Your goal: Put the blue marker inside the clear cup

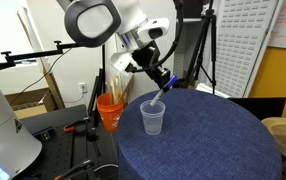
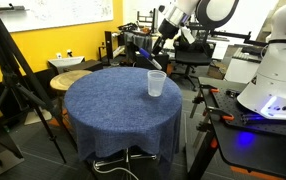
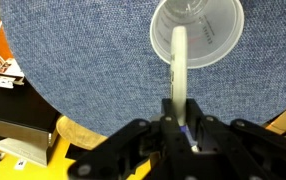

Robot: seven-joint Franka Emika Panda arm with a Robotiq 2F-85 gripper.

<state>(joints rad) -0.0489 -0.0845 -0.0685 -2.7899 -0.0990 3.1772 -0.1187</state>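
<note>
The clear cup [image 1: 152, 118] stands upright on the round blue-clothed table [image 1: 213, 140]; it also shows in an exterior view [image 2: 156, 83] and in the wrist view [image 3: 198, 32]. My gripper [image 3: 181, 128] is shut on the blue marker [image 3: 179, 70], holding it by its blue end. The white barrel points toward the cup and its tip lies over the cup's rim in the wrist view. In an exterior view the marker [image 1: 160, 93] hangs tilted just above the cup, with the gripper [image 1: 163, 78] above it.
An orange bucket [image 1: 109, 109] stands beside the table. A round wooden stool [image 2: 69, 78] is next to the table. A white robot base [image 2: 273, 75] and black tripod legs [image 2: 23, 80] stand around. The table edge curves near the cup.
</note>
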